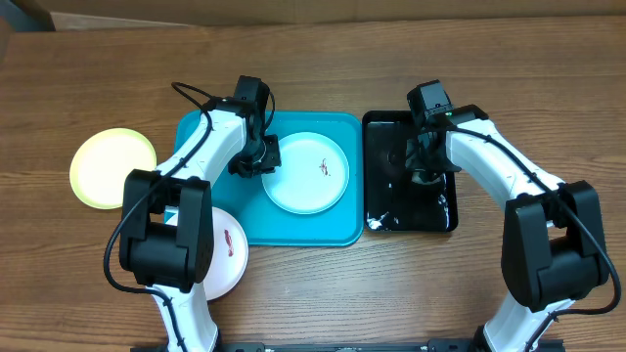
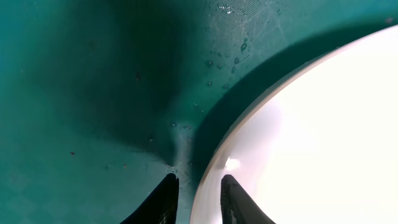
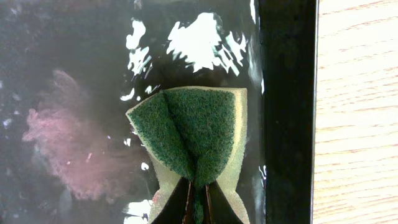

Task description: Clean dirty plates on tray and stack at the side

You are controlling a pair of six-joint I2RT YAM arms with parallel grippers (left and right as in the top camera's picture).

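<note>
A pale blue plate [image 1: 306, 173] with a small reddish smear lies flat on the teal tray [image 1: 293, 231]. My left gripper [image 1: 256, 156] stands at the plate's left rim. In the left wrist view its fingertips [image 2: 199, 180] straddle the rim of the plate [image 2: 311, 137] with a narrow gap, one finger over the tray [image 2: 93, 93] and one over the plate. A yellow plate [image 1: 112, 167] lies on the table left of the tray, and a smeared white plate overlaps the tray's front left corner. My right gripper [image 1: 424, 166] [image 3: 198, 183] is shut on a green sponge [image 3: 193, 130], which folds up under the pinch.
The sponge rests in a glossy wet black tray [image 1: 435, 210] [image 3: 286, 93] right of the teal tray, with a pinkish smear [image 3: 68, 143] in its water. My left arm covers part of the white plate. Bare wooden table [image 3: 357, 112] lies beyond the black tray's edge.
</note>
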